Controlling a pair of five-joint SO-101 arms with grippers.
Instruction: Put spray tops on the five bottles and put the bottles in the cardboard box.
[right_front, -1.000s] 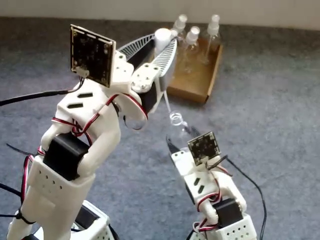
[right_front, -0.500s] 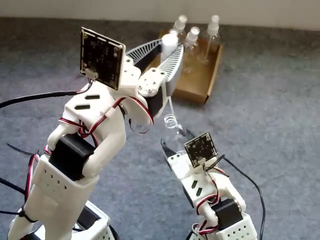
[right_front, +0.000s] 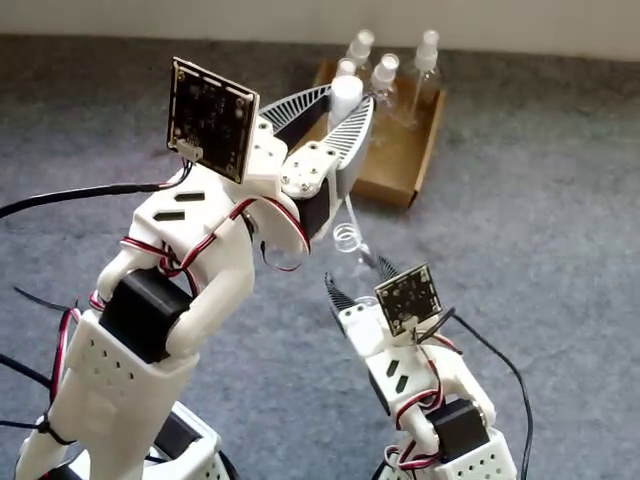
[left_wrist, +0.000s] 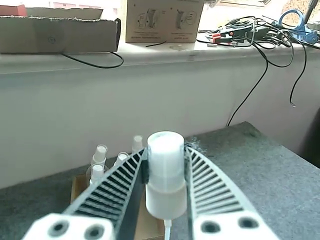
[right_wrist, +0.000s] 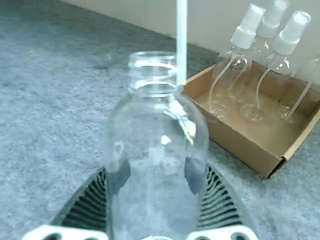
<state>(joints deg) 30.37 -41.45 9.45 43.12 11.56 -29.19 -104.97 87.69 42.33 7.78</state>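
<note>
left claw (left_wrist: 166, 155): clamped on white plastic spray top (left_wrist: 165, 175)
right claw (right_wrist: 155, 180): clamped on clear glass bottle (right_wrist: 155, 150)
risk: thin tube (right_wrist: 181, 40), misaligned, may snag rim

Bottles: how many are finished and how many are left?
Done: about four capped bottles stand in the cardboard box. In hand: the right gripper holds the open bottle while the left gripper holds a spray top above it, tube near its neck. Left: fit it, then box it.

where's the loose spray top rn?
High view, upper middle: the spray top is clamped in the left gripper, above the open bottle held by the right gripper, beside the cardboard box.
</note>
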